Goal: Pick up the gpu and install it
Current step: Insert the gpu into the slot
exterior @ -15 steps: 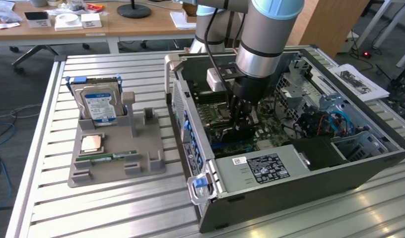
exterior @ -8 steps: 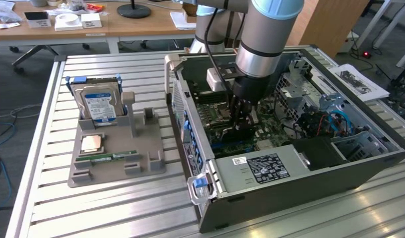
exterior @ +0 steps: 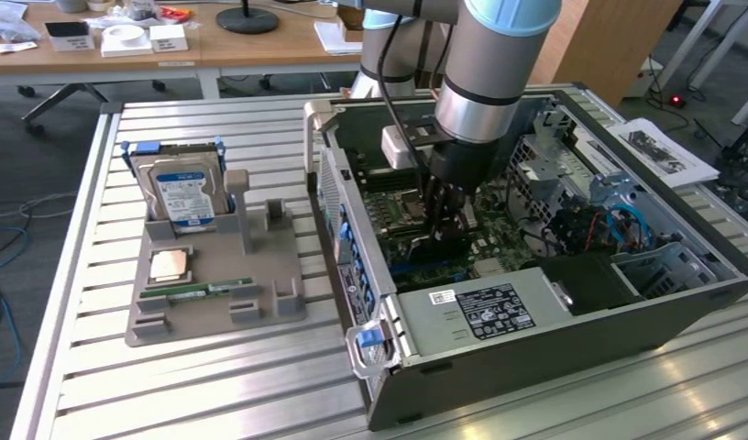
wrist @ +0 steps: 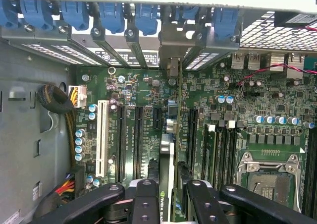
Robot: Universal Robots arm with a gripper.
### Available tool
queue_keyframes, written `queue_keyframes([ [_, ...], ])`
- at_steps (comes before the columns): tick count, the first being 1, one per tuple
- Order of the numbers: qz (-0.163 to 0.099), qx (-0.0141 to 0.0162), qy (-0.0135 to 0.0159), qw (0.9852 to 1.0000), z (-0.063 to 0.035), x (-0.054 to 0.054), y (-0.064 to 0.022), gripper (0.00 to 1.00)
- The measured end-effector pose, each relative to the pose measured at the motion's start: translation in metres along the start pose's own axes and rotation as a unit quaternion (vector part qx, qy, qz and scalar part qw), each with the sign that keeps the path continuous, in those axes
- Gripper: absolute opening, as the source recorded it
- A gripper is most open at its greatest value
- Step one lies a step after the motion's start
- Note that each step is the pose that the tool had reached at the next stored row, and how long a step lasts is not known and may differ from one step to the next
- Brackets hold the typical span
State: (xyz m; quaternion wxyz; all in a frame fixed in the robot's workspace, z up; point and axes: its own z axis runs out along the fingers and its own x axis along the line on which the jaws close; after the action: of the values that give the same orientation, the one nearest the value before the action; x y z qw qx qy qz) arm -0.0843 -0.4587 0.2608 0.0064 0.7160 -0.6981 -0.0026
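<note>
The gpu (wrist: 169, 149) is a thin dark card seen edge-on, with a green-labelled edge near my fingers and its silvery end bracket (wrist: 172, 43) up at the case's rear slot openings. My gripper (wrist: 168, 201) is shut on the card, one black finger on each side. The card stands on edge over the black expansion slots (wrist: 138, 135) of the motherboard; I cannot tell whether it is seated in one. In the exterior view my gripper (exterior: 445, 231) reaches straight down into the open computer case (exterior: 557, 321), low over the motherboard.
Blue retention clips (wrist: 109, 13) line the rear slot row. A white slot (wrist: 102, 135) and the CPU socket (wrist: 270, 177) flank the card. Outside the case, a grey holder (exterior: 215, 312) carries a hard drive (exterior: 184, 192), a chip (exterior: 169, 266) and a green memory stick (exterior: 203, 289).
</note>
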Motion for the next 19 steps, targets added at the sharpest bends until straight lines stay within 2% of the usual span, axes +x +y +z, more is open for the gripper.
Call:
queue_keyframes([
  [2,0.000,0.0000,-0.0001,1.0000,0.0001,0.0000,0.0000,0.27],
  [3,0.000,0.0001,-0.0001,1.0000,0.0001,0.0000,0.0000,0.33],
  [4,0.000,0.0001,-0.0001,1.0000,0.0001,0.0000,0.0000,0.33],
  [5,0.000,0.0000,0.0000,1.0000,0.0000,0.0000,0.0000,0.40],
  [10,0.000,0.0000,-0.0002,1.0000,-0.0001,-0.0007,-0.0001,0.40],
  [14,0.000,0.0001,-0.0031,1.0000,0.0001,-0.0012,0.0000,0.40],
  [17,0.000,0.0002,-0.0070,1.0000,0.0000,-0.0018,0.0000,0.40],
  [19,0.000,0.0002,-0.0074,1.0000,0.0000,-0.0019,0.0000,0.40],
])
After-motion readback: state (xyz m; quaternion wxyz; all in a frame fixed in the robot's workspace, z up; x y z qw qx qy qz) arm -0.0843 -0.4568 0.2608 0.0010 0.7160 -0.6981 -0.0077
